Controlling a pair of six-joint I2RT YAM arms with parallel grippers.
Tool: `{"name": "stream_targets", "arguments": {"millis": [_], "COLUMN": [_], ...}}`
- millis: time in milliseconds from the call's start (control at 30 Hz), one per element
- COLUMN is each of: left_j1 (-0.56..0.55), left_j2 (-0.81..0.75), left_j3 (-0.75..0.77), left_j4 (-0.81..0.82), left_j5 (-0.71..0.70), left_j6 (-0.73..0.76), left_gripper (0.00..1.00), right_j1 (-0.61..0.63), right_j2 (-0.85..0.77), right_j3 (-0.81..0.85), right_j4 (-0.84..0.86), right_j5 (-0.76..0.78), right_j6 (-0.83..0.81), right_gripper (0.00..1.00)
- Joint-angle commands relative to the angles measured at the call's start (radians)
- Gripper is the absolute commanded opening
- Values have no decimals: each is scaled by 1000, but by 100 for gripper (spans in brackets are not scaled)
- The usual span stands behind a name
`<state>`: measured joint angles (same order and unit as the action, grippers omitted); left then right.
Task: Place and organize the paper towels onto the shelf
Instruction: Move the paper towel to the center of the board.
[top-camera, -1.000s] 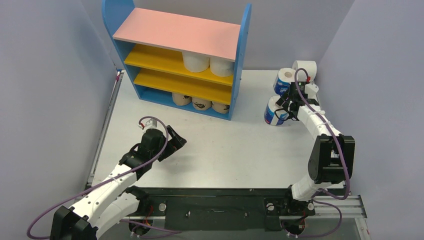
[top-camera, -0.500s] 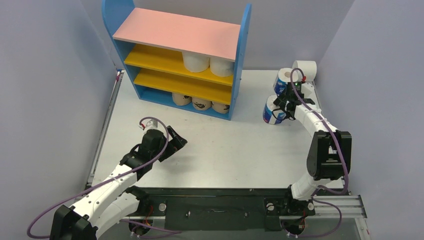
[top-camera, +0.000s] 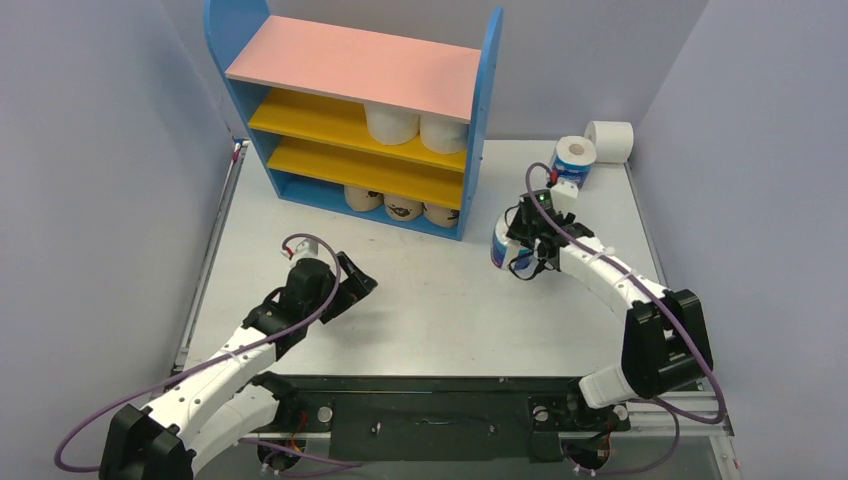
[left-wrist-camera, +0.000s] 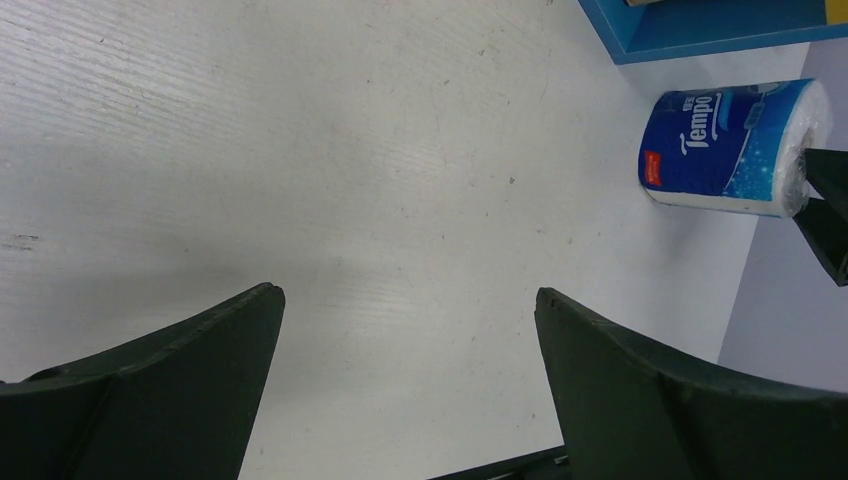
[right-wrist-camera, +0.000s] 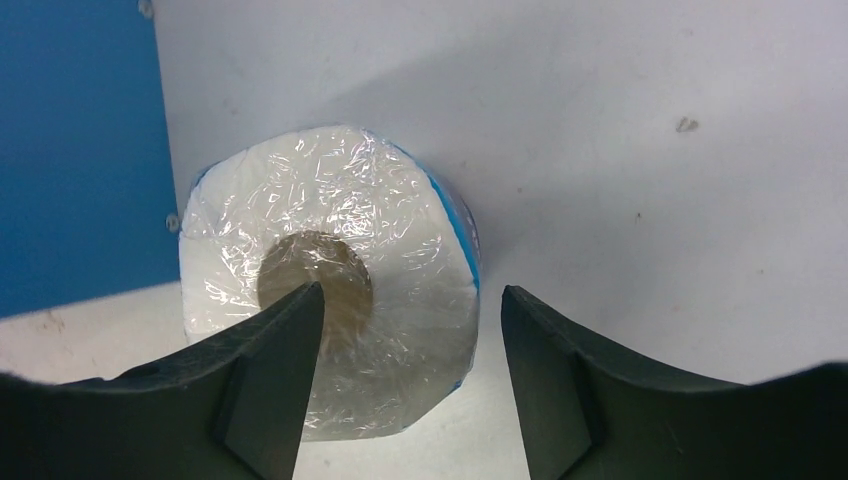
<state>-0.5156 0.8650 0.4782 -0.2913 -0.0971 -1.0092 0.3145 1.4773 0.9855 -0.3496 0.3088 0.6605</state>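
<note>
You have a white, lightly scuffed worktop (top-camera: 440, 310) boxed in by pale lilac walls. Nearest you, the left fingers (top-camera: 352, 285) hover low over bare worktop, spread wide with nothing between them. In their wrist view, well ahead of them and to the right, you see a blue-wrapped roll (left-wrist-camera: 725, 150). Its wrapper reads "Tempo" in white script, and beside the name is a small red patch whose print is too small to read.

That same roll sits at the right fingers (top-camera: 518, 250). Their wrist view looks down on its clear-wrapped white end and brown core. One finger (right-wrist-camera: 265, 390) crosses the edge of the core and the other (right-wrist-camera: 560, 390) stands just outside the rim, so they straddle one wall of the roll, partly spread. You cannot tell whether they are pressing that wall, nor whether the roll rests on the worktop.

Left of those fingers and a little beyond them rises the shelf (top-camera: 490, 90), blue-sided with a pink top board (top-camera: 350, 65). Three tan rolls (top-camera: 403, 208) with black prints line the right end of its bottom tier. Two white rolls (top-camera: 392, 122) stand at the right end of the upper yellow board.

Beyond the right fingers, toward the far right corner, a second blue-wrapped roll (top-camera: 573, 160) stands upright. Just behind it a plain white roll (top-camera: 610, 140) lies on its side.
</note>
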Motion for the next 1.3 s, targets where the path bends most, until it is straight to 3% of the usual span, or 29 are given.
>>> {"name": "stream_targets", "arguments": {"millis": [0, 333, 667, 933, 1067, 1267], "left_j1": [-10, -46, -78, -70, -61, -59], "left_j2": [6, 85, 150, 212, 266, 403], "left_j3": [0, 47, 94, 164, 209, 243], "left_j4": [49, 85, 132, 140, 145, 262], "left_j5": [2, 12, 81, 127, 189, 348], "left_j6": [5, 63, 104, 81, 29, -22], "left_gripper": [96, 96, 96, 96, 96, 96], "right_j1": [103, 388, 613, 593, 482, 305], "right_j2": [-77, -180, -266, -451, -527, -548], "right_j3": [-80, -230, -262, -168, -186, -297], "right_j4": [-97, -105, -132, -191, -158, 18], "right_j5": [103, 222, 241, 201, 42, -220], "right_j6": [12, 168, 284, 263, 309, 367], "right_gripper": [60, 60, 64, 79, 82, 84]}}
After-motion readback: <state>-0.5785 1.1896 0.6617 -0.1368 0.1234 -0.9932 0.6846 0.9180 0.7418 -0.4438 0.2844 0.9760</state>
